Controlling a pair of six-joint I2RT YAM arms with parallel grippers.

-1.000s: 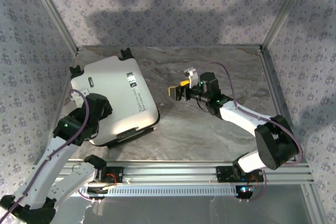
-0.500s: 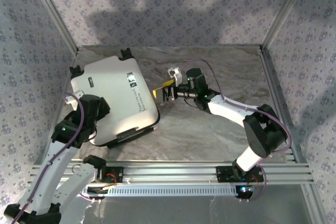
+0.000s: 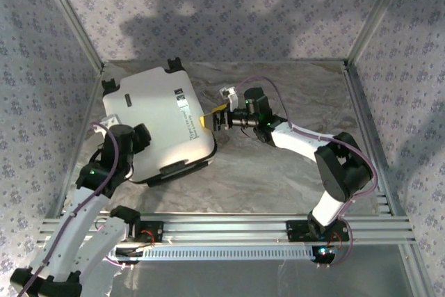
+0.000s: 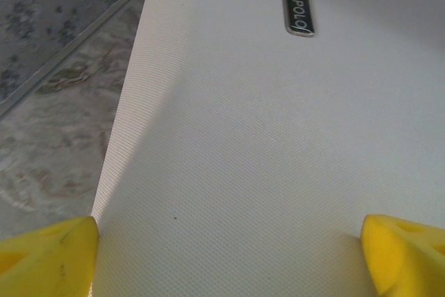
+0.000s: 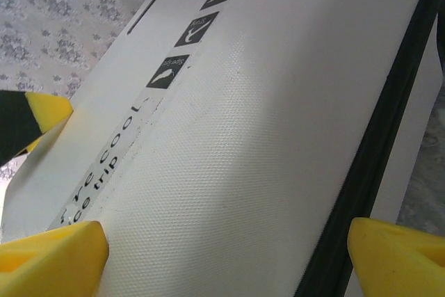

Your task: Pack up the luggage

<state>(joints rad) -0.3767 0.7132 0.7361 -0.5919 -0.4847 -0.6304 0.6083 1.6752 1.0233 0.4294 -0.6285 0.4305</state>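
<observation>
The luggage [image 3: 156,113] lies shut and flat at the table's back left, a white shell with black wheels [image 3: 171,67] at its far end. My left gripper [image 3: 132,137] sits over its near left part, open. In the left wrist view the yellow fingertips [image 4: 45,255] stand wide apart above the textured shell [image 4: 278,137] near a black label [image 4: 297,1]. My right gripper [image 3: 212,117] is at the luggage's right edge, open. In the right wrist view its jaws straddle the shell [image 5: 243,137] and the black zipper band [image 5: 379,151].
Patterned walls with metal posts [image 3: 69,19] close the left, back and right. An aluminium rail [image 3: 229,227] runs along the near edge by the arm bases. Bare marbled table [image 3: 292,179] lies to the right of and in front of the luggage.
The luggage has slid a little toward the back. My right gripper has moved left to reach its right edge. My left arm has shifted with the case.
</observation>
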